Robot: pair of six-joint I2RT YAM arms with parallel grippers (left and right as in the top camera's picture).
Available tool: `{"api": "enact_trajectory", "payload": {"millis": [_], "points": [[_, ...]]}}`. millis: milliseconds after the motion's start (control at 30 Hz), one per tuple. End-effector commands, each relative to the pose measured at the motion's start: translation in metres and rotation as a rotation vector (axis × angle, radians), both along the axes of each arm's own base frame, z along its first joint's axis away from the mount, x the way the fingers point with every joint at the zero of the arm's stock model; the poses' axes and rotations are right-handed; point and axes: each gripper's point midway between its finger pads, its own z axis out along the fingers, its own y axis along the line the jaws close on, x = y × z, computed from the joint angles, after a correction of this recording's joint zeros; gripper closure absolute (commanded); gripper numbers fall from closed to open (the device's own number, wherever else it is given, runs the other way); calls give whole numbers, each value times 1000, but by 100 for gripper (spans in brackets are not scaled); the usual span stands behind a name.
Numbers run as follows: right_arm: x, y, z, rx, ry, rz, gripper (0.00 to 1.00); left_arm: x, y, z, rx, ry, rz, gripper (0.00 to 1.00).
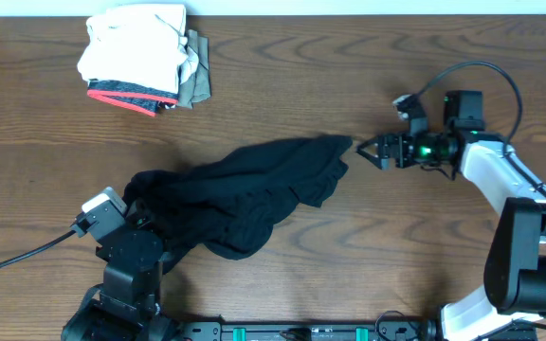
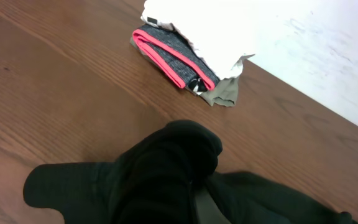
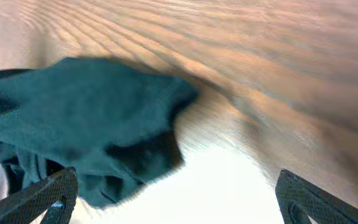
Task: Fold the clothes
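The clothes, a black shirt [image 1: 245,185], lie crumpled across the middle of the table. My left gripper [image 1: 146,218] sits at the shirt's near left end and is shut on a bunch of the fabric. In the left wrist view the black shirt [image 2: 166,162] rises right in front of the jaws and hides most of them. My right gripper [image 1: 364,150] is open just off the shirt's right tip. In the right wrist view its fingers [image 3: 51,196] stand wide apart, with the edge of the shirt [image 3: 86,106] by the left one and nothing between them.
A stack of folded garments [image 1: 145,57], white on top with a red-trimmed grey one and an olive one below, sits at the far left of the table [image 1: 349,76]. The same stack of folded garments [image 2: 185,43] shows at the top of the left wrist view.
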Motion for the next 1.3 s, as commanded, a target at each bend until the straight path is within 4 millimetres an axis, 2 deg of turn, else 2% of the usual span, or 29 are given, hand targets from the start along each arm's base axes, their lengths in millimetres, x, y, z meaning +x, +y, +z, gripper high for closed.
{"api": "enact_trajectory", "payload": {"millis": [0, 167, 300, 500, 833, 1033, 1267], "points": [[-1, -7, -2, -16, -15, 22, 1, -1, 5, 15, -9, -40, 30, 93], [-15, 12, -12, -18, -2, 83, 1, -1, 5, 15, -32, -46, 41, 93], [-26, 40, -21, -19, -23, 160, 1, -1, 5, 15, -32, -46, 41, 93], [-28, 75, -32, -22, -71, 258, 3, -1, 5, 14, -30, -42, 40, 93], [-29, 84, -74, 2, -8, 271, 4, -3, 6, 10, -21, -23, 41, 93], [-29, 96, -61, 98, -33, 308, 5, -3, 6, 10, -20, -23, 41, 93], [-25, 101, -44, 158, -14, 281, 7, -3, 6, 10, -19, -22, 41, 93]]}}
